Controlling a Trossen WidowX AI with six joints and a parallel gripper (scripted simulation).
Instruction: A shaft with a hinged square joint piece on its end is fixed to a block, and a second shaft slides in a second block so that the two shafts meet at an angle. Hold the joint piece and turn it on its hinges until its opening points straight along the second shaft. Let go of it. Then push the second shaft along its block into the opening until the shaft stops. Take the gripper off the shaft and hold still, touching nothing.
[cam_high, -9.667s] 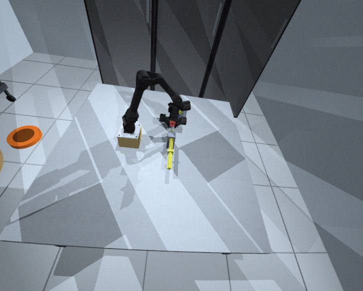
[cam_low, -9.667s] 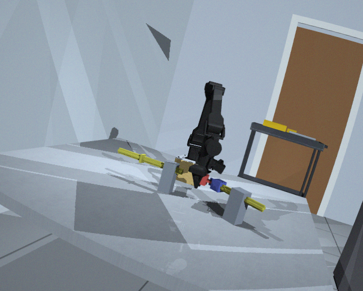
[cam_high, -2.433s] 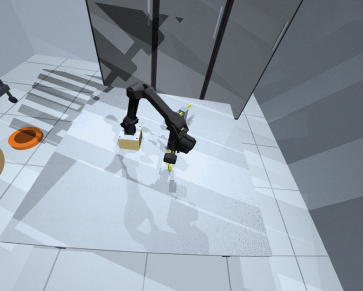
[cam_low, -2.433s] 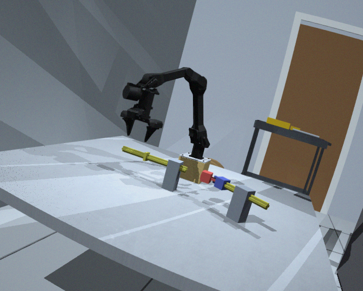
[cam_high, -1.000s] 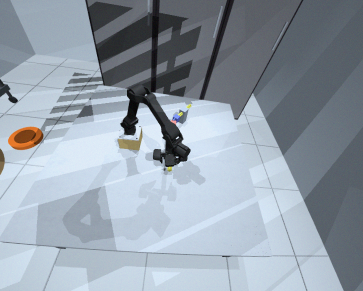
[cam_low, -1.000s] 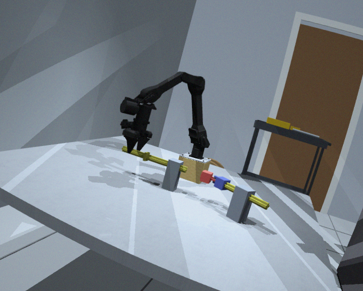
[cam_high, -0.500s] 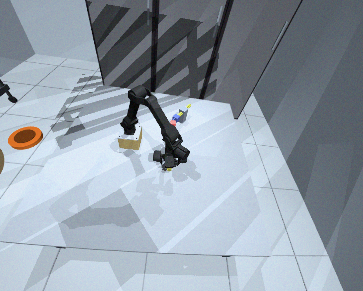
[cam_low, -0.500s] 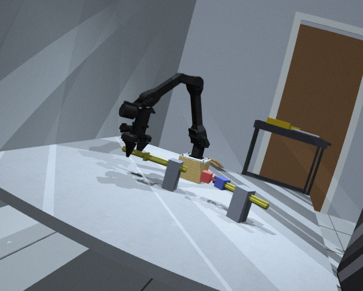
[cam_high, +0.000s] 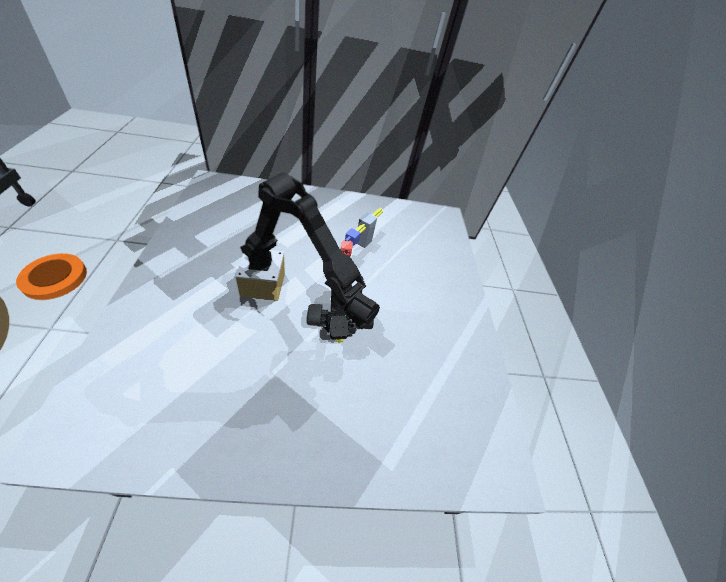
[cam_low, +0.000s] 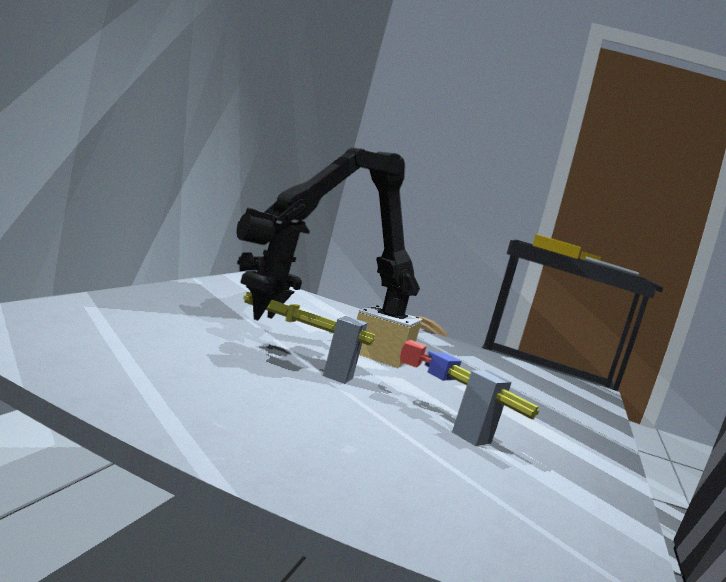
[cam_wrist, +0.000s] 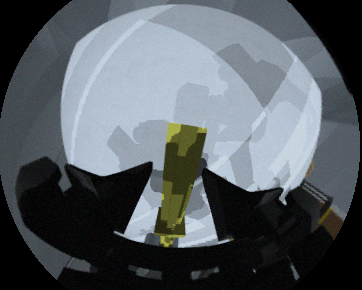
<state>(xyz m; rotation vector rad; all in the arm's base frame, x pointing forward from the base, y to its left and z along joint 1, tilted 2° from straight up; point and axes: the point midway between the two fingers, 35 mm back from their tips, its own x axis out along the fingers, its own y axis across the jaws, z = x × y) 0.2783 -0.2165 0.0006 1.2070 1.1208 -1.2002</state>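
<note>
The red joint piece (cam_high: 346, 247) (cam_low: 413, 352) hangs from the blue hinge part (cam_high: 352, 235) (cam_low: 444, 365) on the first yellow shaft (cam_high: 378, 212) (cam_low: 518, 403), held in a grey block (cam_high: 367, 231) (cam_low: 478, 409). The red piece faces roughly toward the second shaft; its exact angle is too small to tell. The second yellow shaft (cam_low: 321, 322) (cam_wrist: 176, 200) runs through its grey block (cam_low: 345, 349), its near end short of the red piece with a gap between. My gripper (cam_low: 265, 315) (cam_wrist: 177, 168) points down astride this shaft's outer part, beyond the collar (cam_low: 293, 312). Its fingers are partly open, with space on both sides.
The arm's tan base block (cam_high: 259, 286) (cam_low: 387, 339) stands beside the two shafts. An orange ring (cam_high: 72, 275) lies off to the left in the top view. A dark side table (cam_low: 581, 266) stands in the background by a brown door.
</note>
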